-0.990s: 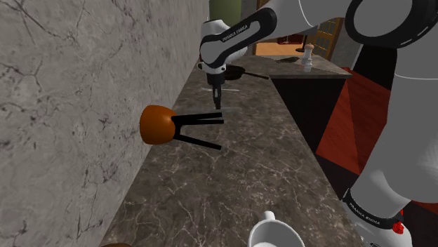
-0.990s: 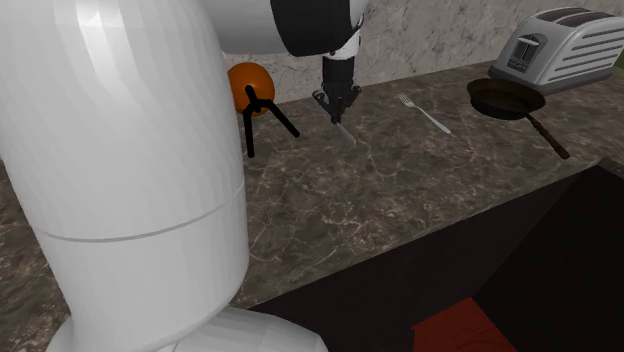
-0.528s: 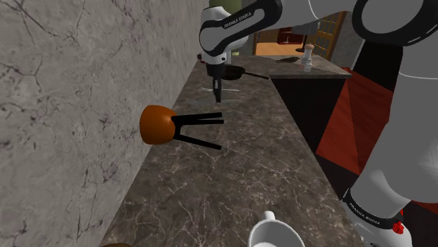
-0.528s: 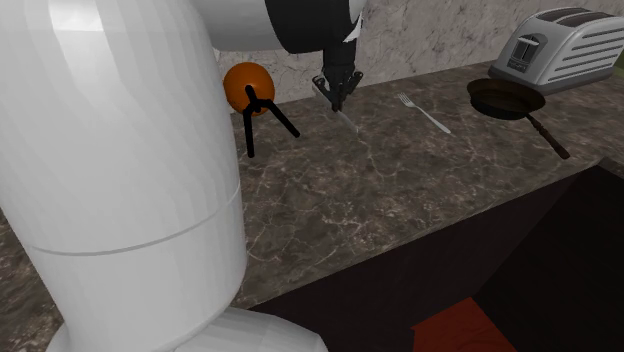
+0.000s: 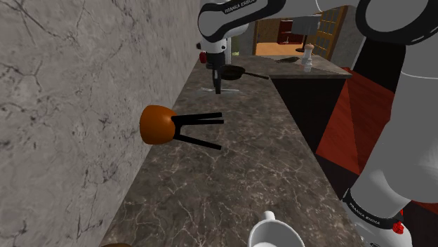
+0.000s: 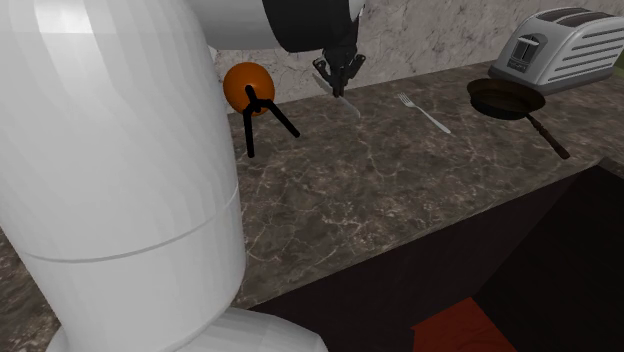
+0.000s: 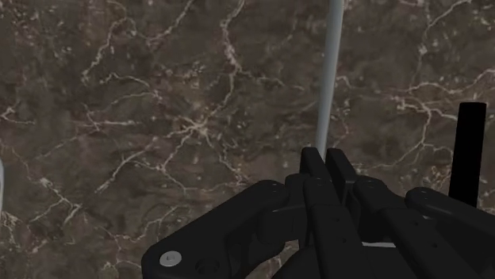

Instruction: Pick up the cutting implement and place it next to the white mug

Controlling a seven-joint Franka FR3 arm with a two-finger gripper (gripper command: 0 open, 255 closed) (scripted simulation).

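Knife (image 6: 349, 104): hanging slantwise just under the pincer (image 6: 340, 78), being clamped near its handle end between fingers (image 7: 312, 166) pressed tight on it, blade trailing forward, likely so as to be riding clear of the dark marbled countertop (image 6: 380, 200) below during the carry. Sitting well off to one side of the pincer, a toaster (image 6: 565, 45) and, nearer, a black frying pan (image 6: 505, 98), both outside the likely path. Waiting far behind the pincer, back by the arm's base (image 5: 375, 210), the white mug (image 5: 275, 231), demanding a long haul. Lying near the pincer, a fork (image 6: 422, 112), needing a little clearance when swinging away.
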